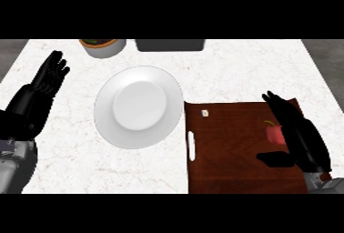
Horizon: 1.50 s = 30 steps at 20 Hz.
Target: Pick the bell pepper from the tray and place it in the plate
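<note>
The bell pepper (273,133) is seen on the tray (228,150), right of the plate (139,107), not yet lifted. The right hand (299,132) is placed beside it, fingers straight. The left hand (46,77) rests left of the plate, fingers straight. Grasping and transfer remain.

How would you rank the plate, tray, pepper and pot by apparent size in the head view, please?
1. Tray; the plate looks only about half as big.
2. Plate.
3. Pot, cut off at the top.
4. Pepper, partly hidden by the right hand.
</note>
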Available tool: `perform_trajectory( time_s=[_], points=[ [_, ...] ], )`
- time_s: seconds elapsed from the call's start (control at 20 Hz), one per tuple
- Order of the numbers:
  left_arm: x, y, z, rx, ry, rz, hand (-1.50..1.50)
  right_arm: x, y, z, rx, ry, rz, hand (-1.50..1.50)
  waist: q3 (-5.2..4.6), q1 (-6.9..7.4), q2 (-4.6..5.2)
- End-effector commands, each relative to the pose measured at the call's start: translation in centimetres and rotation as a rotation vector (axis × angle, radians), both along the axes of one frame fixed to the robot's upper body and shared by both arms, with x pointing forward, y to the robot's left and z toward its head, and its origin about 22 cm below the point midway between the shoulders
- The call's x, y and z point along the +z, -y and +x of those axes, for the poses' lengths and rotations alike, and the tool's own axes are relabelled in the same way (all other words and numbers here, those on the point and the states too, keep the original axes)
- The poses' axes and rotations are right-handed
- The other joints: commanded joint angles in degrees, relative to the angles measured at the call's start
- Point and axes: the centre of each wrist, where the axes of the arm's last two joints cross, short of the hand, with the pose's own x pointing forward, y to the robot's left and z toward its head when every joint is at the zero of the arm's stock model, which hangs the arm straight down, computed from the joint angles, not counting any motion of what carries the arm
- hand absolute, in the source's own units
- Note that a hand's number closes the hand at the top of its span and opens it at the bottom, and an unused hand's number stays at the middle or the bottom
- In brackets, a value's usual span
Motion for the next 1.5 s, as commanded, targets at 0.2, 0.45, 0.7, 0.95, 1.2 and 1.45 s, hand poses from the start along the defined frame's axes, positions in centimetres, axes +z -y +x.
perform_trajectory(
  time_s=[0.2,0.45,0.7,0.95,1.2,1.45],
  points=[
    [-0.4,0.8,-0.1,-0.007,0.009,-0.016,0.0,2.6,-2.9,0.3,-0.163,-0.384,-0.273,-1.5,0.25,1.36,0.51],
    [-0.4,-0.5,1.8,-0.009,0.024,0.002,0.0,5.7,-3.9,1.0,-0.185,-0.42,-0.315,-1.5,0.37,0.64,0.7],
    [-0.7,0.0,0.2,0.005,0.026,0.003,0.0,3.3,-3.3,2.0,-0.262,-0.423,-0.357,-1.5,0.42,0.99,0.64],
    [1.6,0.9,0.7,-0.015,0.004,-0.01,0.0,1.7,-3.8,2.5,-0.343,-0.473,-0.393,-1.5,0.44,1.07,0.62],
    [-0.8,1.0,1.1,-0.021,0.002,-0.02,0.0,0.3,0.4,2.7,-0.363,-0.503,-0.388,-1.5,0.44,0.86,0.67],
    [0.3,-0.1,0.1,-0.024,0.017,-0.013,0.0,-1.2,0.1,4.8,-0.35,-0.532,-0.4,-1.5,0.44,1.23,0.64]
  ],
)
